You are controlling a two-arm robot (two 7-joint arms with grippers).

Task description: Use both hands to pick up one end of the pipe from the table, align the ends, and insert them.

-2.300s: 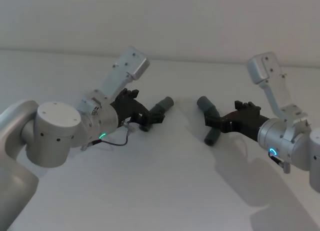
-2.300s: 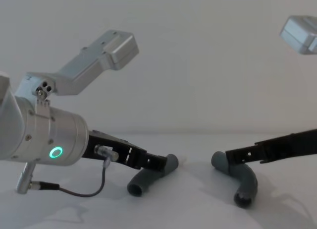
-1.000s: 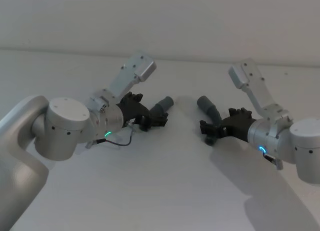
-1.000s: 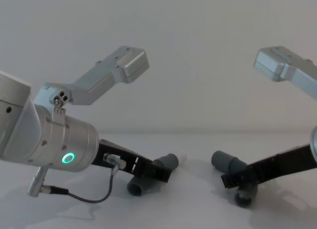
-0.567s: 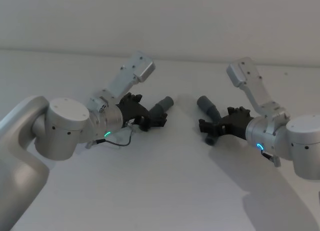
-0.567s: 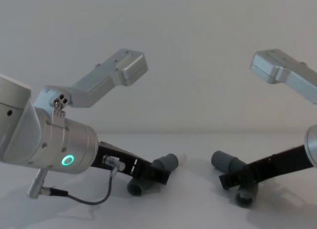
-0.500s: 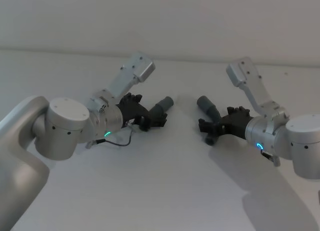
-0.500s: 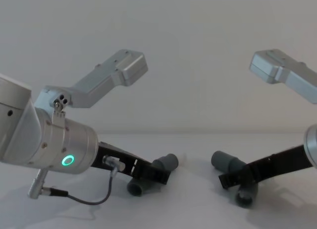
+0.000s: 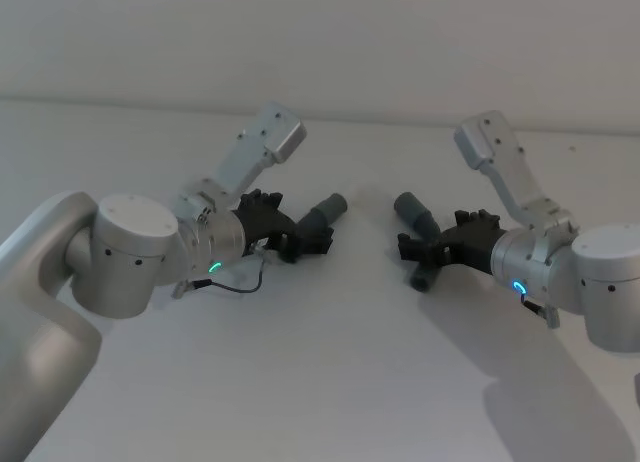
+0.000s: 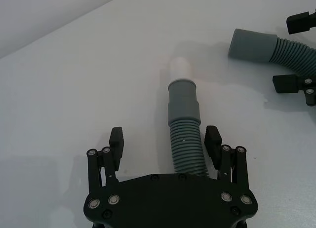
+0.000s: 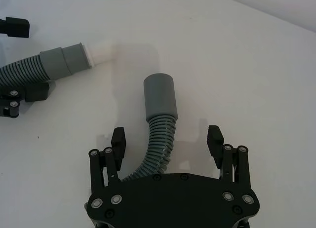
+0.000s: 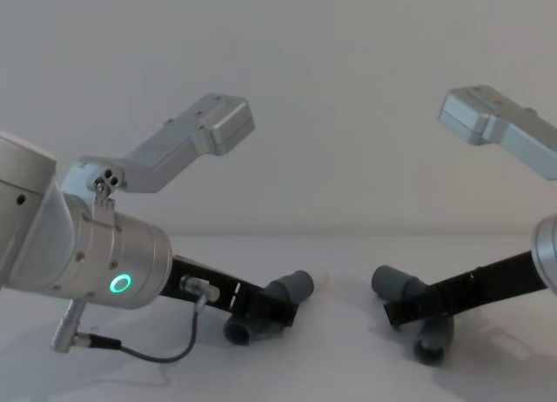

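On the white bench [image 9: 330, 382], nearer its far edge, the left hose piece [image 10: 185, 149] and the right hose piece [image 11: 159, 134] lie apart with their ends pointing at each other. The left end effector [image 10: 164, 134] sits low around the left hose piece. Its fingers are spread wide on both sides of the ribbed part. This piece has a white tip [image 10: 178, 67]. The right end effector [image 11: 166, 134] is wide open too, around the right hose piece, whose smooth cuff [image 11: 159, 97] faces the white tip.
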